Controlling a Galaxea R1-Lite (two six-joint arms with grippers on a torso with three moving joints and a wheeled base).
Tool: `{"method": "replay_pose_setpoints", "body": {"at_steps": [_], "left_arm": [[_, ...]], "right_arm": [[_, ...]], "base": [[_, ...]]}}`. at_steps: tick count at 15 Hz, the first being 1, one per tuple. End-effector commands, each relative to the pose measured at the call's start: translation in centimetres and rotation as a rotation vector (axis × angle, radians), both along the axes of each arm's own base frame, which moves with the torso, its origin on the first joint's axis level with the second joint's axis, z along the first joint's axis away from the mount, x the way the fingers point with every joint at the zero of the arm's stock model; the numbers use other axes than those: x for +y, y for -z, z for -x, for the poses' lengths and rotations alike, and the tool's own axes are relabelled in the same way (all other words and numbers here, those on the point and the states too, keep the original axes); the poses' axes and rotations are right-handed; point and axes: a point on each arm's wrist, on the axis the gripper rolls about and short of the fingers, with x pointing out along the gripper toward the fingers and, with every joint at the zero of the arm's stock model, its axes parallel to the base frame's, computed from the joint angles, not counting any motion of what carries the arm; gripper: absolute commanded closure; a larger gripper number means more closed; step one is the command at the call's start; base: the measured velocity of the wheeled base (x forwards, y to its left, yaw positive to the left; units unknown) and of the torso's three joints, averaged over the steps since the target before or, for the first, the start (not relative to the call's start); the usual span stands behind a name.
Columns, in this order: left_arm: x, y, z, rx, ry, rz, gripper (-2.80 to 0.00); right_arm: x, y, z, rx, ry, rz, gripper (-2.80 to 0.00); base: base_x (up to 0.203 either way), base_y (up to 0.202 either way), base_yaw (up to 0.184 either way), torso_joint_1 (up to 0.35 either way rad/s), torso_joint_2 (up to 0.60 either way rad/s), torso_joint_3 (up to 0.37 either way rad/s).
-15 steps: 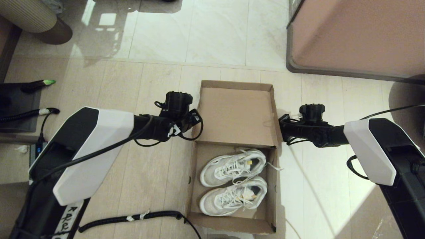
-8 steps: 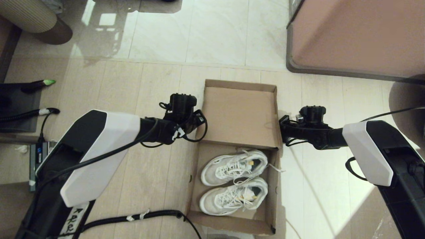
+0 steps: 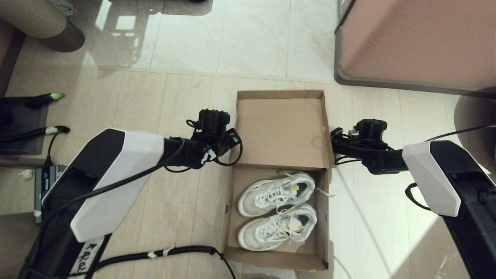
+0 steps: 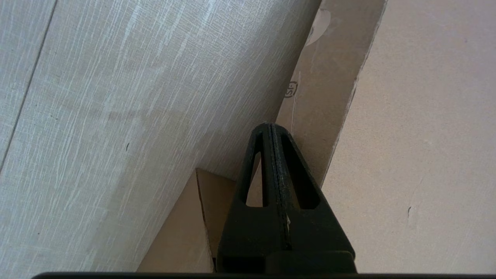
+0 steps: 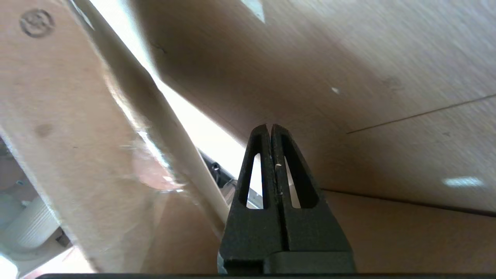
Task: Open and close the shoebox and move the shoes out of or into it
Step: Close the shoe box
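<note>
The brown shoebox [image 3: 231, 217] stands open on the floor, its hinged lid [image 3: 279, 131] tipped back on the far side. The two white and grey shoes [image 3: 276, 193] [image 3: 277, 227] lie side by side inside, laces up. My left gripper [image 3: 232, 140] is shut with nothing between its fingers, and its tip rests at the lid's left side flap [image 4: 321, 89]. The closed tip of this left gripper [image 4: 270, 126] points along that flap. My right gripper [image 3: 334, 136] is shut and empty too, just outside the lid's right edge. The right gripper [image 5: 270, 127] has the cardboard flap [image 5: 58, 116] beside it.
A large pinkish-brown furniture block with a grey base [image 3: 418, 42] stands at the far right. A black mat with cables [image 3: 23, 124] lies at the left. A black corrugated hose [image 3: 155, 254] runs across the floor to the box's near left corner.
The box and its lid have slid a little to the right. Both grippers moved right with it, and the right one shifted slightly farther away. Both stay shut.
</note>
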Motion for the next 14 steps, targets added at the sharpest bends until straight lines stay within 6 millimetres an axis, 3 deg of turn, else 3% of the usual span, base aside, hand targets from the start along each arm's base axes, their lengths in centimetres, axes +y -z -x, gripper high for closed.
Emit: {"method": "replay_pose_setpoints", "body": {"at_steps": [1,7,14], "left_arm": [[0.0,-0.2,0.0,-0.003,-0.004,0.005,0.00],[0.1,-0.9,0.2,-0.016,-0.010,0.010,0.00],[0.3,-2.9,0.8,-0.051,-0.012,0.027,0.00]], "right_arm": [[-1.0,-1.4,0.3,-0.024,-0.025,-0.011,0.00],[-1.7,-3.6,0.9,-0.065,-0.131,-0.019,0.00],[-1.4,-8.0,2.1,-0.105,-0.293,-0.147,0.00]], "base": [[0.000,0.000,0.000,0.000,0.00,0.000],[0.000,0.000,0.000,0.000,0.00,0.000],[0.000,0.000,0.000,0.000,0.00,0.000]]}}
